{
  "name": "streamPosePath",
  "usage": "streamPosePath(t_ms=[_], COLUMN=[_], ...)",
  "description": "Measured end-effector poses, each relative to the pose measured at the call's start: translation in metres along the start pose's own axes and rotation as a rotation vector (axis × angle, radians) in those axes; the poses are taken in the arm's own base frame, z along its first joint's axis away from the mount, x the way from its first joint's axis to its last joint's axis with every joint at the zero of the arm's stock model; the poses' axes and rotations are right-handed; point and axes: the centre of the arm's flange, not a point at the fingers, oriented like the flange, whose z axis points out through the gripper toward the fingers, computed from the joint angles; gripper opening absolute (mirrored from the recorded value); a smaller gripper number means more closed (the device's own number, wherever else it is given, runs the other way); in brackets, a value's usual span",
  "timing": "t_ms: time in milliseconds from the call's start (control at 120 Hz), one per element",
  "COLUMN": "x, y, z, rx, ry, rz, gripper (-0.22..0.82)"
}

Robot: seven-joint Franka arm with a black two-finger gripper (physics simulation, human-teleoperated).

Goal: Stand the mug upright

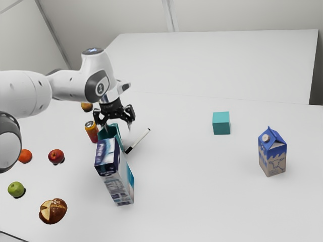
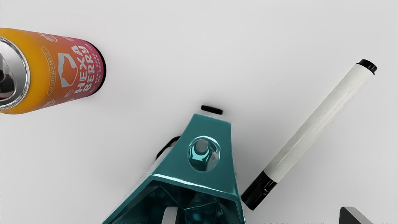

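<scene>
In the exterior view the gripper [image 1: 117,126] points down over the teal mug [image 1: 110,132], whose lower part is hidden by a tall carton. The wrist view shows the gripper [image 2: 261,215] open, its fingers wide apart. One finger [image 2: 170,215] overlaps the dark hollow of the teal mug [image 2: 214,161]; whether it is inside or above cannot be told. The other finger is beyond the mug's side, past the marker's cap. The mug's faceted hollow and a narrower part with a round hole face the camera.
A marker [image 2: 320,121] lies beside the mug, its black cap close to it. A can [image 1: 91,131] and the tall carton [image 1: 115,174] stand nearby. Fruit and bread [image 1: 53,210] lie toward the exterior view's left, a teal cube [image 1: 221,123] and milk carton [image 1: 272,154] toward its right.
</scene>
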Motion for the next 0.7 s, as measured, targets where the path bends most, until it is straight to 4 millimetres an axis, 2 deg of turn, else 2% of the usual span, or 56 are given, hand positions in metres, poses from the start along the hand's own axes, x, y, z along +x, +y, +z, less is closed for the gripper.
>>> streamPosePath(t_ms=[200, 367, 458, 617, 700], x=[0.004, 0.005, 0.005, -0.005, -0.012], y=[-0.001, -0.002, -0.006, -0.023, -0.033], z=[-0.022, -0.056, -0.089, -0.168, -0.204], rx=[-0.014, -0.028, -0.026, -0.026, -0.022], ry=[0.021, 0.050, 0.075, 0.125, 0.143], rz=[0.008, 0.031, 0.065, 0.159, 0.204], gripper=[0.59, 0.60, 0.60, 0.60, 0.60])
